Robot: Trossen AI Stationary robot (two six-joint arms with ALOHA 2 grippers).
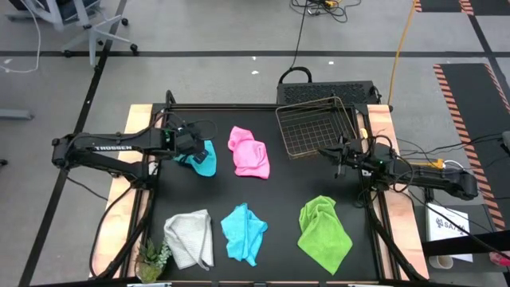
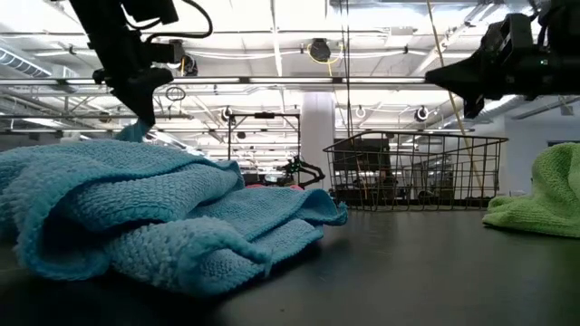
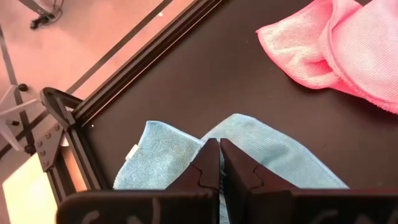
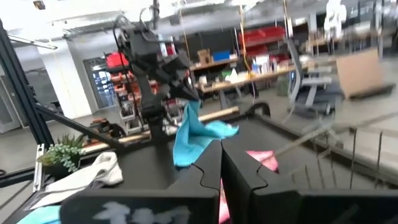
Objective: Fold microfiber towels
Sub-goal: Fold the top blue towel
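Observation:
My left gripper [image 1: 194, 149] is shut on a light blue microfiber towel [image 1: 207, 159] at the table's far left, slanting down at it. A pink towel [image 1: 249, 151] lies crumpled just to its right. Along the near edge lie a white-grey towel [image 1: 191, 237], a second light blue towel [image 1: 243, 233] and a lime green towel [image 1: 323, 231], all rumpled on the black table. My right gripper [image 1: 325, 151] hovers shut at the right side, beside the wire basket, with nothing in it. My left gripper pinches a raised bunch of the light blue towel [image 3: 239, 134] between its two fingers; one layer or several, I cannot tell. The fingers slant down from the table's left. The towel hangs slack below the fingers [image 4: 186, 134], and its lower part rests on the table.
A wire basket [image 1: 315, 126] stands at the far right, close to my right gripper. A small green plant [image 1: 153, 259] sits at the near left corner. The black table [image 1: 279, 199] has bare room in its middle, between the far and near towels.

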